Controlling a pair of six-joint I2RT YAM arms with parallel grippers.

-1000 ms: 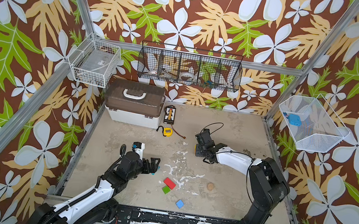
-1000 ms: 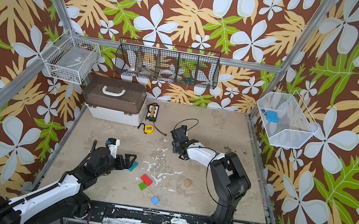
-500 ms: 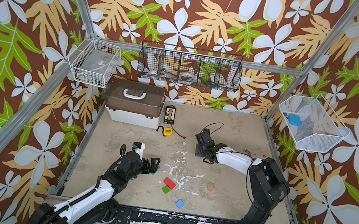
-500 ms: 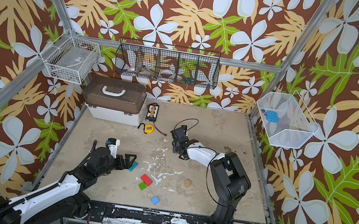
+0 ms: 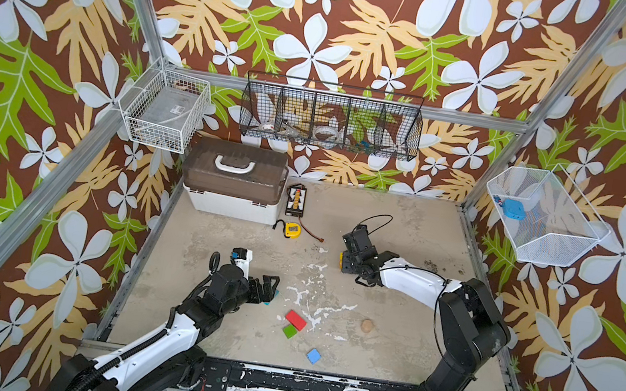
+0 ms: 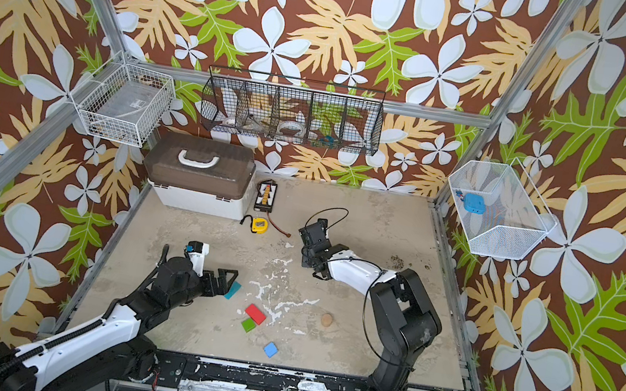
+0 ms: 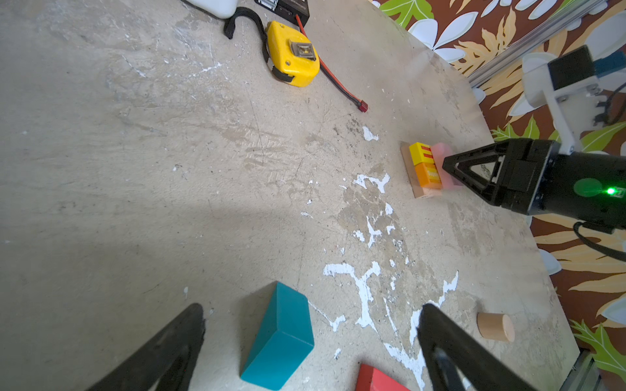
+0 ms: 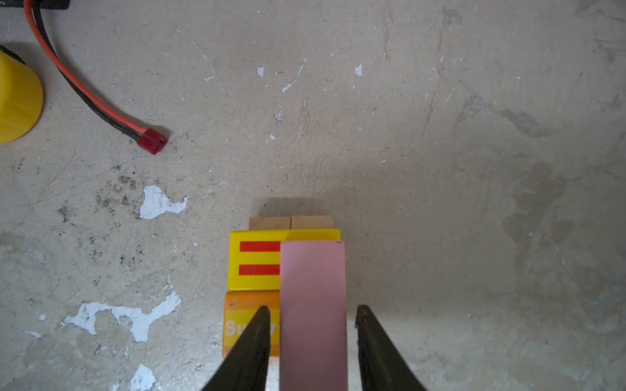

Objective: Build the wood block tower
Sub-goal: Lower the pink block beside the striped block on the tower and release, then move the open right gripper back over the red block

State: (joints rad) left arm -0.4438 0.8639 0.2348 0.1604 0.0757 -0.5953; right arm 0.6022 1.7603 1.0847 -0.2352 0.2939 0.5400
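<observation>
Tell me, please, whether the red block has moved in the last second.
No. In a top view the red block still lies the same way, equally far from the tape measure.

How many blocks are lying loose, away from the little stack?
5: teal by the left pincer, red and green side by side mid-table, blue nearer the front, a plain wood cylinder to their right. More may be hidden.

Seen: pink block [image 8: 313, 304], yellow block [image 8: 257, 258] w/ red stripes, orange block [image 8: 244, 304] w/ white lettering, teal block [image 7: 281, 335].
</observation>
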